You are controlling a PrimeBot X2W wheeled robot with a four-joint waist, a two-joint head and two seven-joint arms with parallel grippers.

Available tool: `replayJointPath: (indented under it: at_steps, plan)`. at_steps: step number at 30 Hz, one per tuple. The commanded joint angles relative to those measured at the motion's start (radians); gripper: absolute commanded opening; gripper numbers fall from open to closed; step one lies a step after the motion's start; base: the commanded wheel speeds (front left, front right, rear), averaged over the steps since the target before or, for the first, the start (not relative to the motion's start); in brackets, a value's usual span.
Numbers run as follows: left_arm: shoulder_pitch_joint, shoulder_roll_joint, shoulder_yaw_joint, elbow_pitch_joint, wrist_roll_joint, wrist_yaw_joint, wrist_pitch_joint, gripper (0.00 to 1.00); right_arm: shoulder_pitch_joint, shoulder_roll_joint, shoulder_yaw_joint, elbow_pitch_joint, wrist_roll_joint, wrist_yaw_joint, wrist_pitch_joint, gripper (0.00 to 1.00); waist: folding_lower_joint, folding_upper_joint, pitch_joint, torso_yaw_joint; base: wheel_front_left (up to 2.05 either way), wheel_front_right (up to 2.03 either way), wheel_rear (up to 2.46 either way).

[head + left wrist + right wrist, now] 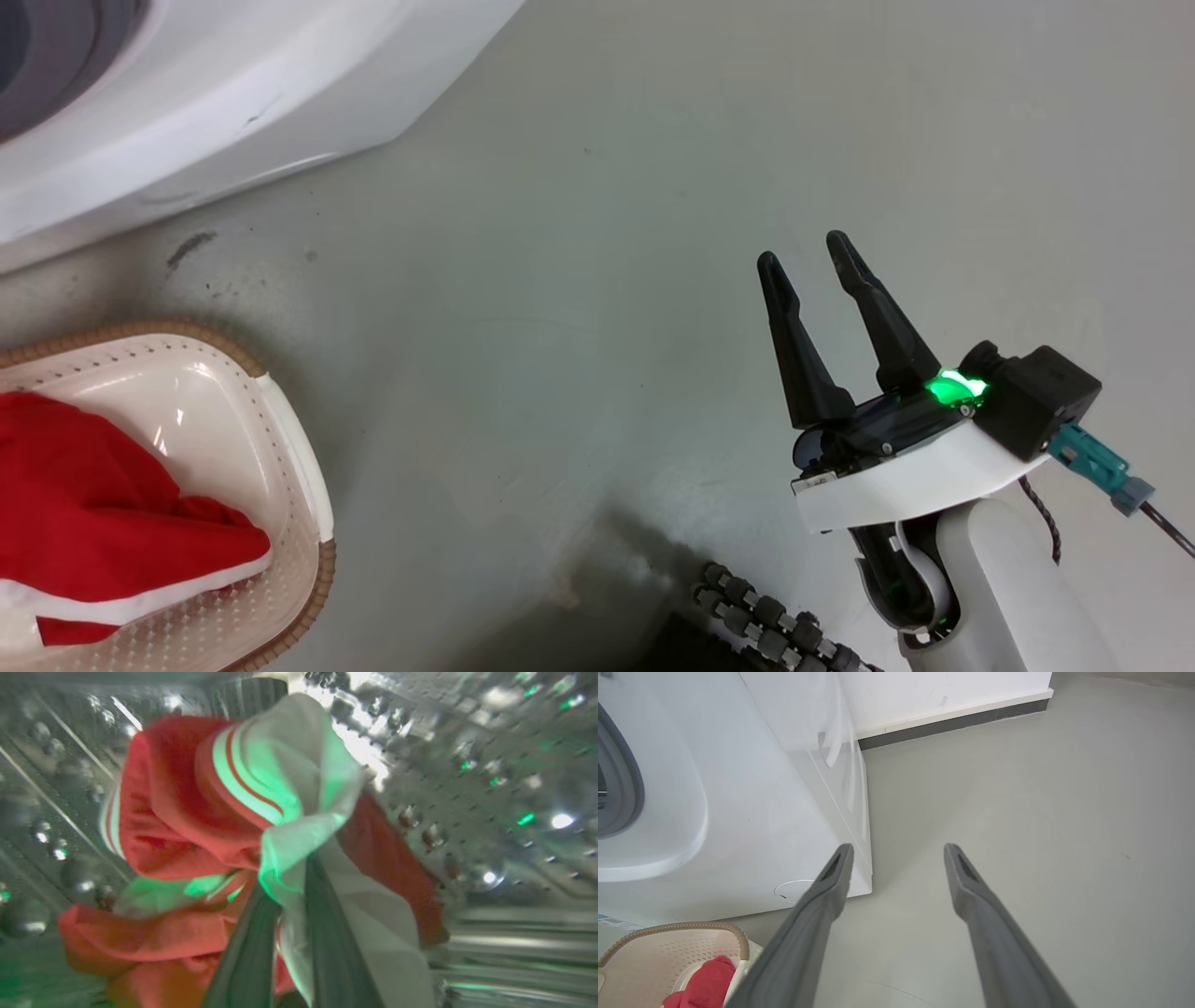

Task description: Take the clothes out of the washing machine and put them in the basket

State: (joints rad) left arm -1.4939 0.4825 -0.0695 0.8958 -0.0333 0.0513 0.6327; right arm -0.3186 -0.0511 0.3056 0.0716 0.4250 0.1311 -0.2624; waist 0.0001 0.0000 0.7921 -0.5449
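Inside the perforated steel drum (490,765) of the washing machine (215,103), my left gripper (292,877) is shut on the clothes (196,812), a bunch of red fabric with white stripes and a white piece pinched between the fingers. More red clothes (103,523) with white trim lie in the cream basket (299,467) at the head view's lower left; they appear as a red clump (705,984) in the basket (658,952) in the right wrist view. My right gripper (805,254) hangs open over bare floor, well right of the basket, with nothing between its fingers (831,877).
The washing machine's white front (752,826) stands just behind the basket, its grey porthole ring (621,784) at the far left. A white wall with a dark skirting (952,718) runs behind. Grey floor (597,280) spreads between basket and right arm. A black ribbed cable (766,616) lies near the bottom.
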Motion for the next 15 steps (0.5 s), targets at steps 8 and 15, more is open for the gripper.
replayJointPath:
  at_steps: [8, 15]
  plan:
    - [0.207, -0.025, 0.007, -0.118, -0.034, 0.014, -0.326, 0.0, 0.008, 0.002, -0.047, 0.021, -0.05, -0.001, -0.003, 1.0, -0.0001, 0.0, -0.135, 0.072, 0.0, 0.0, 0.0]
    - [0.422, -0.082, 0.014, -0.126, -0.074, 0.01, -0.644, 0.0, 0.058, 0.001, -0.081, 0.063, -0.12, -0.001, -0.003, 1.0, -0.0001, 0.0, -0.317, 0.159, 0.0, 0.0, 0.0]
